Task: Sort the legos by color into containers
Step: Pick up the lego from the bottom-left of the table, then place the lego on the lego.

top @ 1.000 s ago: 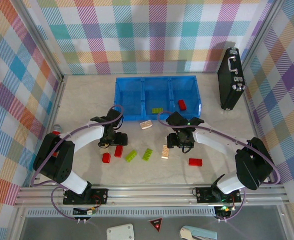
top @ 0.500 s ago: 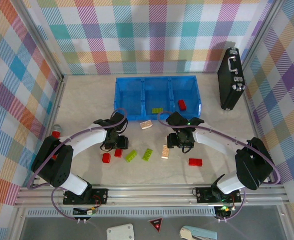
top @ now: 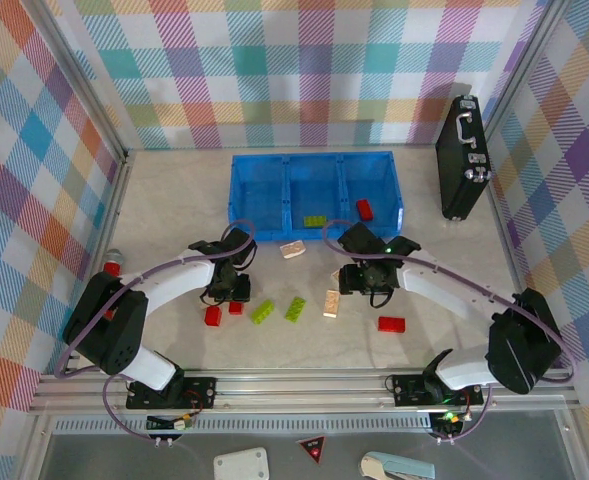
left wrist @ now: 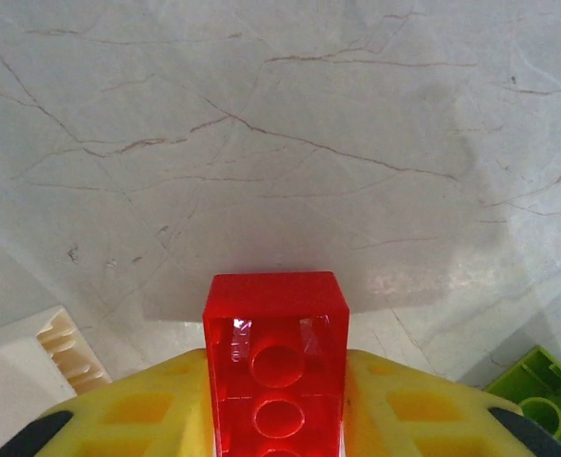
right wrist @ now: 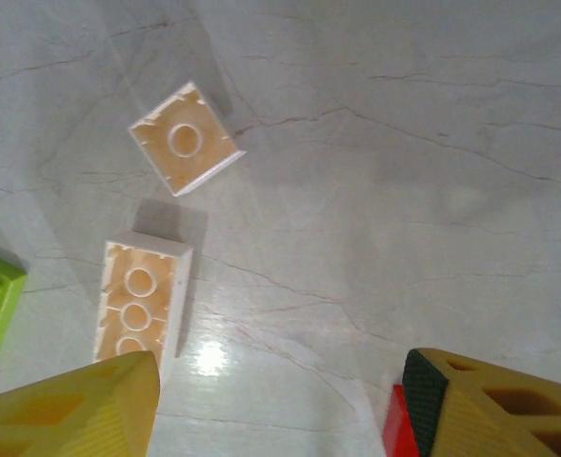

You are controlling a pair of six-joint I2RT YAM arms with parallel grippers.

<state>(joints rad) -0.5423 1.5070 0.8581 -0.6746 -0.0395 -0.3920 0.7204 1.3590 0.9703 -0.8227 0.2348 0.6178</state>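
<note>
A glossy, opaque red lego brick [left wrist: 276, 367] is clamped between the yellow fingers of the left gripper [top: 232, 290], left of centre on the marbled surface [left wrist: 261, 143], nearer than the blue bin [top: 314, 160]. A lime brick [left wrist: 537, 400] lies just right. The right gripper [right wrist: 280, 400] stands apart above two tan bricks [right wrist: 142, 305].

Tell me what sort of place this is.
Probably a robot lab test cell: plaid backdrop walls, two arms bolted to a metal rail, toy bricks and a blue bin on the table.

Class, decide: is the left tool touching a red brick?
Touching. Left wrist view: the red brick sits flush between yellow fingers of the left tool.
</note>
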